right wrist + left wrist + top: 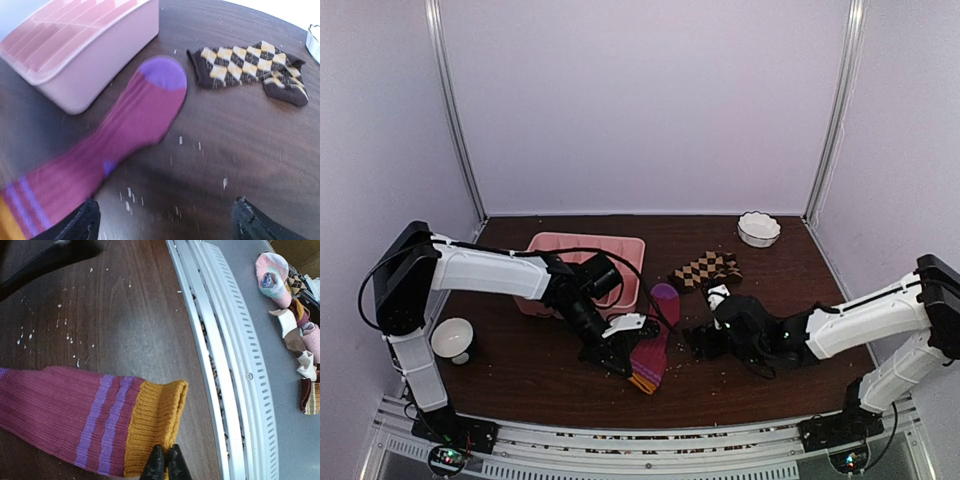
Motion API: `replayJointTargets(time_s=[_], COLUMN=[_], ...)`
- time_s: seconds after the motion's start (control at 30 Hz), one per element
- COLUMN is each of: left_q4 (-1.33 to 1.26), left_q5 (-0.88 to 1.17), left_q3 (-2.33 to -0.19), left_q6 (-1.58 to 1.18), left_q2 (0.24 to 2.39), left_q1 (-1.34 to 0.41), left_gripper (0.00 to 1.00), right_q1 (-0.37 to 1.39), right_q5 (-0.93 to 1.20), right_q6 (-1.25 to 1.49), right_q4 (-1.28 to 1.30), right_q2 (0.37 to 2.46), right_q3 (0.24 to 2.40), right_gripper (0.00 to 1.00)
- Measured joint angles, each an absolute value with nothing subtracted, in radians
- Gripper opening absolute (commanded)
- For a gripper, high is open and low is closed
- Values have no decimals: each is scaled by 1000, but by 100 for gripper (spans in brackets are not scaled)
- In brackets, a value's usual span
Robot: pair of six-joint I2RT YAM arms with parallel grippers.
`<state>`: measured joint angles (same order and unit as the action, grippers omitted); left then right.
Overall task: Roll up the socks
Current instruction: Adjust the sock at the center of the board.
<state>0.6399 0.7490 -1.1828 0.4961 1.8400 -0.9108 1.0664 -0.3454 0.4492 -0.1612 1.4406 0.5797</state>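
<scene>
My left end effector is parked right at the orange cuff of the magenta-pink ribbed fabric sock with purple stripes, fingers pressed together, tips touching. Whether a fold of cuff is caught between them, I can't tell. The sock lies flat on the dark wooden desk, its long axis running from that cuff at the near side away to the purple toe, near the pink divided plastic tray. My right end effector hovers wide open and empty, just right of the sock's middle. The brown-and-tan checkered fabric sock lies rumpled beyond, nearer my right arm. I reckon the roll starts at the cuff, heading toe-ward, and that's left-arm work.
</scene>
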Motion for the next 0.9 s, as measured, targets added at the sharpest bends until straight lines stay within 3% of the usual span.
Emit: replayJointTargets(time_s=[0.2,0.33,0.4,0.53,0.77,0.9], left_q4=[729,776,801,844,894,908], left_q5=[777,782,783,783,794,808], left_q3=[-1248,-1272,-1277,-1307,-1425,-1481], left_q6=[534,558,568,579,586,585], left_q2=[1824,1814,1800,1770,1706,1688], left_q1=[-911,-908,-902,-886,-869,-869], left_gripper=[0,0,0,0,0,0], right_q1=[970,939,923,904,901,900], right_q5=[-225,-141,-110,-77,-75,-75], right_q6=[492,514,525,562,602,609], right_q4=[-88,-19,19,105,158,164], right_q2=[1654,1816,1888,2008,2016,2017], right_q3=[885,1071,1132,1200,1235,1237], right_gripper=[52,26,20,18,18,23])
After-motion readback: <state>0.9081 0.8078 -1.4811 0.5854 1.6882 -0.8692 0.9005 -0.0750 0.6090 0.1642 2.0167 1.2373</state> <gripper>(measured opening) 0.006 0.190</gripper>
